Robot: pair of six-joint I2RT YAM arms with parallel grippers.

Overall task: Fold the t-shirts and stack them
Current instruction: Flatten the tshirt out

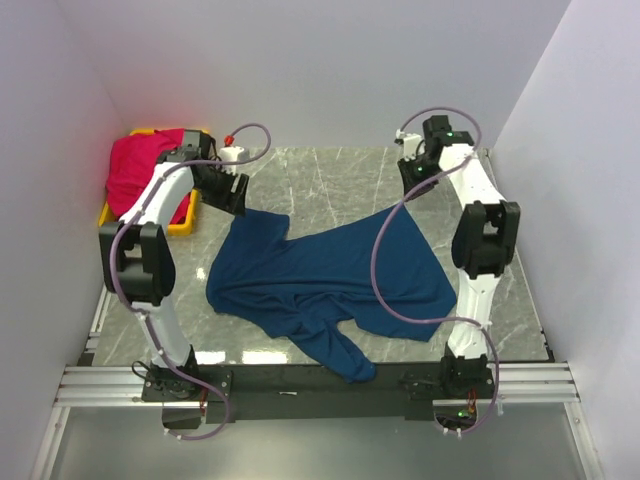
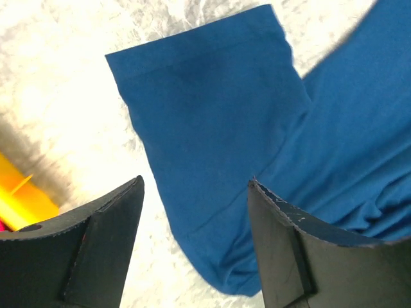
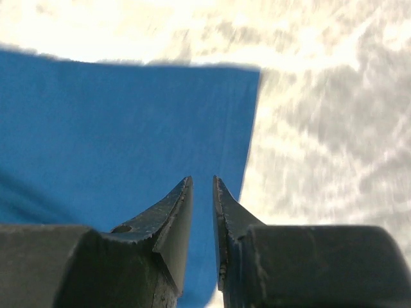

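The navy blue cloth t-shirt (image 1: pixel 330 275) lies opened out but rumpled on the grey marbled desk (image 1: pixel 330 180). Its long axis runs roughly left to right across the middle. 1 short sleeve (image 2: pixel 199 96) points to the far left and another trails toward the near edge between the arm bases. A straight edge, seemingly the hem, faces right.

The left hand (image 2: pixel 194 181) hangs above the far-left sleeve, at the shirt's far-left end. Its 2 fingers are spread wide and hold nothing (the sleeve lies flat on the desk below the gap).

The right hand (image 3: pixel 203 179) is over the shirt's far-right corner (image 3: pixel 247 74). Its fingers are parted by only a narrow slit, with nothing pinched between them. Blue cloth shows under and to the left of the tips, bare desk to the right.

The bright red-pink cloth t-shirt (image 1: pixel 140 170) is bunched in the yellow plastic bin (image 1: pixel 186 222) at the far-left corner of the desk, just left of the left hand and apart from the navy one.
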